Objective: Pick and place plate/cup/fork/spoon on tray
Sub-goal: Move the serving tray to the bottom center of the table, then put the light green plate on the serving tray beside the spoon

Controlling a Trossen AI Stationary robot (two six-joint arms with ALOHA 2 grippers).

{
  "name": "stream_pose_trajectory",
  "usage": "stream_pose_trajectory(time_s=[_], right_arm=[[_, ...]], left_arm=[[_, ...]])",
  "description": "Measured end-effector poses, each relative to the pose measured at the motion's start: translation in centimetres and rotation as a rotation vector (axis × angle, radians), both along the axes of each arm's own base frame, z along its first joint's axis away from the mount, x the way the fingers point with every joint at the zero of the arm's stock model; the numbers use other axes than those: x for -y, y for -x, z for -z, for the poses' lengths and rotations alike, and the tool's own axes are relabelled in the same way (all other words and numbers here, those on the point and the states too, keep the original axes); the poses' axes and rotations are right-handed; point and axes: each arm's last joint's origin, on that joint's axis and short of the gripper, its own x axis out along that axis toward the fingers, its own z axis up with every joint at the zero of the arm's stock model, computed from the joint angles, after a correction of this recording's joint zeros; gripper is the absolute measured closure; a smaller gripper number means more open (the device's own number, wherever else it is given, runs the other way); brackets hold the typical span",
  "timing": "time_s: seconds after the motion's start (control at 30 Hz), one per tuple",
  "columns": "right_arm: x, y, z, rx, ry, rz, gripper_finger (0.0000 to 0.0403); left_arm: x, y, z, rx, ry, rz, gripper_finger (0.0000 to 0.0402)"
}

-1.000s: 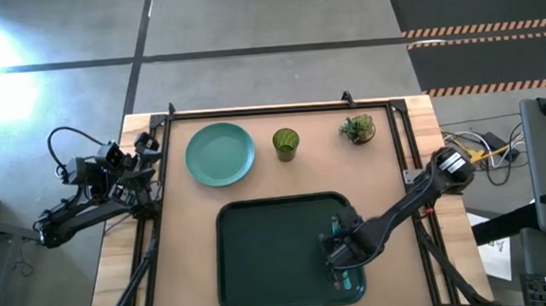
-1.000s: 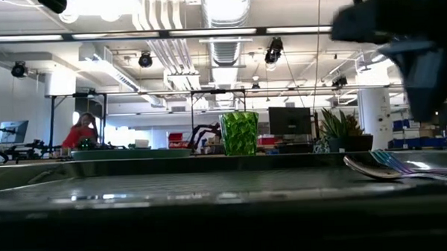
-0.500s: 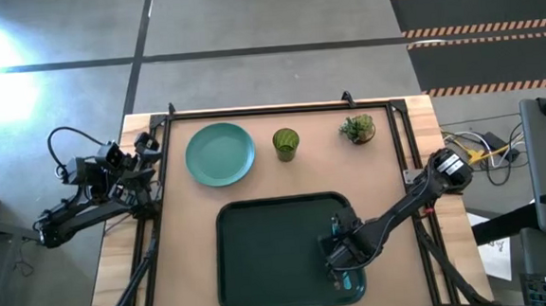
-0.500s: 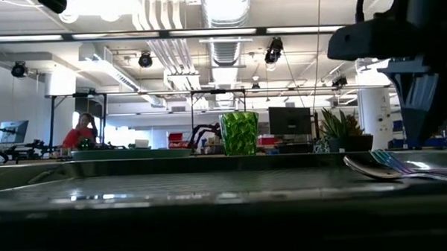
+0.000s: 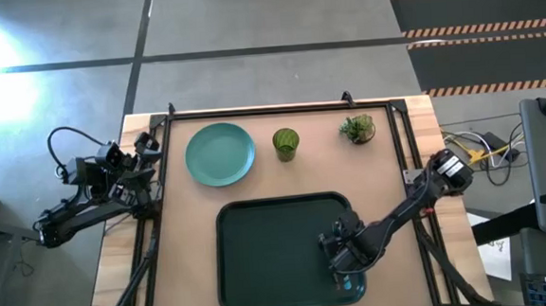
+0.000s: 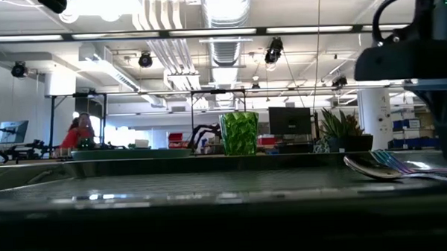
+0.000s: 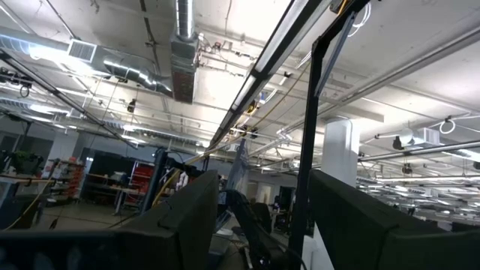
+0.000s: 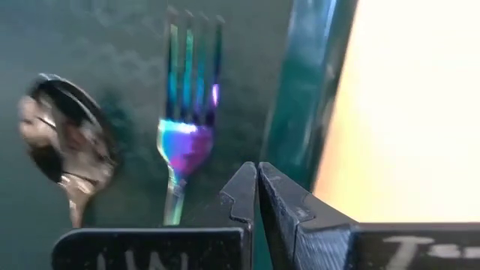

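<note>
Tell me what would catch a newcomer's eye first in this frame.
Probably the right gripper, fingers shut and empty, poised over the near right corner of the tray, just above the iridescent fork and dark spoon lying side by side in it. Next, the teal plate and green cup sit on the table beyond the tray. The left gripper is parked off the table's left edge.

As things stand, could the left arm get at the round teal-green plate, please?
Probably yes. The left gripper waits off the table's left edge, with the round teal-green plate lying nearest that side and only bare tabletop between. The right gripper is far off, over the dark green tray.
</note>
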Motion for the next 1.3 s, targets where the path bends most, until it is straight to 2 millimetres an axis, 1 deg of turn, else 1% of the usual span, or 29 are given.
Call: stream_pose_trajectory(time_s=[0.47, 0.63, 0.77, 0.87, 0.93, 1.13, 1.2, 1.3], right_arm=[[-1.3, 1.8, 0.2, -0.038, 0.001, 0.033, 0.0394], [-1.4, 1.8, 0.0, -0.03, 0.002, 0.015, 0.0394], [-1.4, 1.4, -0.6, 0.008, 0.013, -0.006, 0.0394], [-1.3, 0.9, -1.6, 0.093, 0.058, -0.019, 0.0394], [-1.2, 0.6, -2.6, 0.183, 0.11, -0.024, 0.0394], [-0.7, -0.3, -6.6, 0.453, 0.288, -0.097, 0.0394], [-0.4, -0.6, -8.2, 0.53, 0.348, -0.106, 0.0394], [0.3, -0.9, -10.5, 0.625, 0.442, -0.149, 0.0394]], left_arm=[[0.0, 0.0, 0.0, 0.0, 0.001, 0.0, 0.021], [0.0, 0.0, 0.0, 0.0, 0.0, 0.0, 0.021], [0.0, 0.0, 0.0, 0.0, 0.001, 0.0, 0.021], [0.0, 0.0, 0.1, -0.008, 0.003, 0.0, 0.021], [0.0, -0.1, 0.1, -0.011, 0.005, 0.0, 0.021], [0.0, -0.1, 0.1, -0.017, 0.0, -0.004, 0.021], [-0.1, -0.3, 0.6, -0.067, -0.009, -0.021, 0.021], [-0.4, -1.0, 1.9, -0.21, 0.013, -0.055, 0.021]])
